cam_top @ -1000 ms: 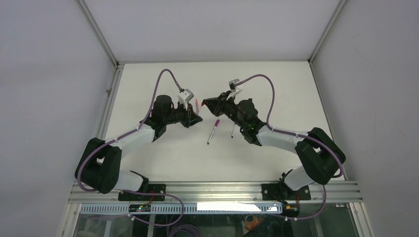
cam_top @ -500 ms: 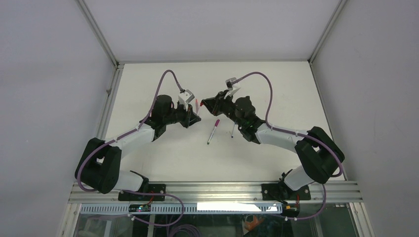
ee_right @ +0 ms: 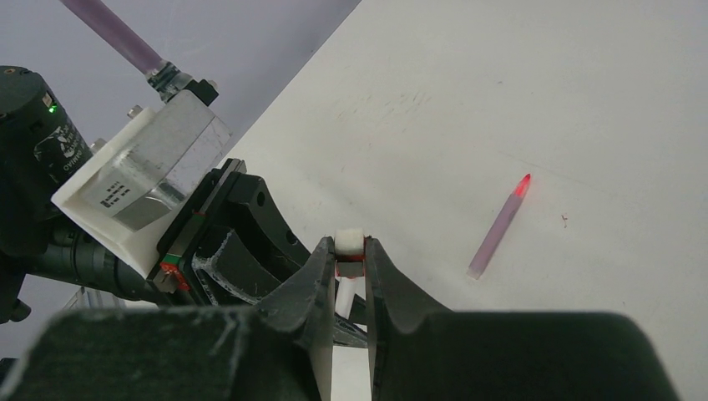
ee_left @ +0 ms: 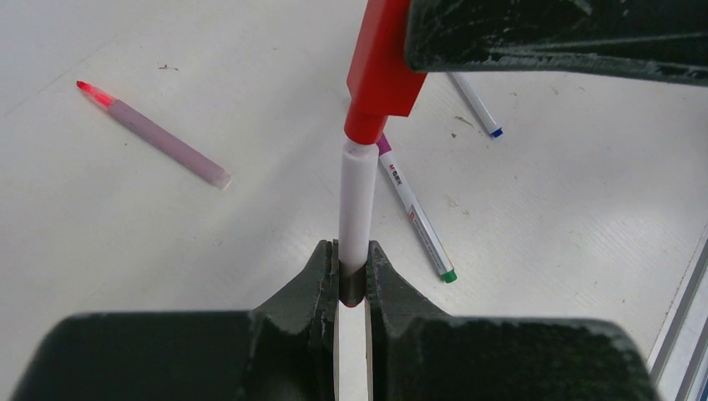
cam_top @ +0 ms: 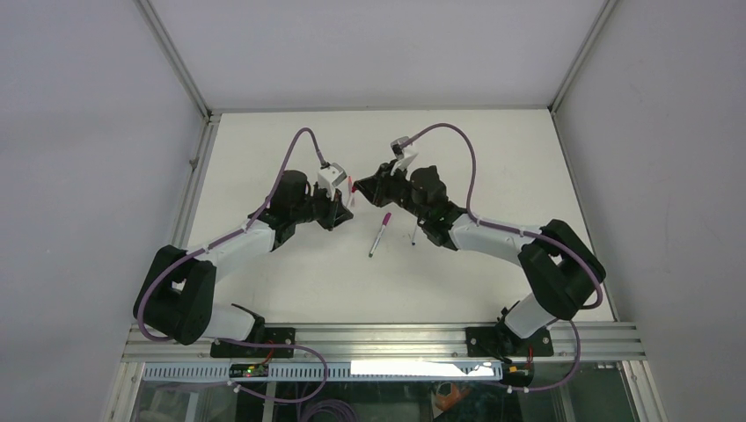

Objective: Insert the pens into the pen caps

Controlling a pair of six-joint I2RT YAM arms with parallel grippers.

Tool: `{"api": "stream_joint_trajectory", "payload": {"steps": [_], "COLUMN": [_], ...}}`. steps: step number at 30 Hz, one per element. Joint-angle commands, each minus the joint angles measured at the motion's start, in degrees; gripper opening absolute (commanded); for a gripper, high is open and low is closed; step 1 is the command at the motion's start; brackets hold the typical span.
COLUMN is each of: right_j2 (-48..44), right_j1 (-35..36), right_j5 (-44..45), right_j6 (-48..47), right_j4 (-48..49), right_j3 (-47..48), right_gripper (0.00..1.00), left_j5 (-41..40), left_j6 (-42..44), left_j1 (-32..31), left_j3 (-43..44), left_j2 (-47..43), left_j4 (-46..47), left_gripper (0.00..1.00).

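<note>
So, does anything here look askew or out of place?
Nothing is spilled or broken. The red cap in the right hand leans slightly against the line of the white pen in the left hand, so they are not quite straight. A pinkish pen lies on the table with its red tip bare.

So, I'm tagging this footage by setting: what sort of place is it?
Probably a robotics lab test cell: a white table boxed in by plain grey panels, with two cabled arms bolted to a metal rail.

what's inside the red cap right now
The white pen, held in the left gripper, runs up into the mouth of the red cap. Its tip is covered by the cap, so how deep it sits cannot be seen.
</note>
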Motion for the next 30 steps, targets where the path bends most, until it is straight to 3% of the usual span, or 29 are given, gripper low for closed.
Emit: {"api": "stream_joint_trajectory", "payload": {"steps": [1,30], "right_j2": [2.76,6.03], "right_j1": [3.89,4.77], "right_j5": [-11.22,-15.27], "right_j6": [-0.25,-2.74], "right_j4": [-9.38,-15.66], "right_j3": [0.54,2.27], "right_gripper": [0.00,0.00], "left_j5": [-1.78,-0.99], "left_j6": [1.25,2.87], "left_j1": [0.50,0.50], "left_j3": [6.03,7.18], "left_j2": [-2.11,-2.09], "left_j4": [10.60,11.86], "left_gripper": [0.00,0.00]}}
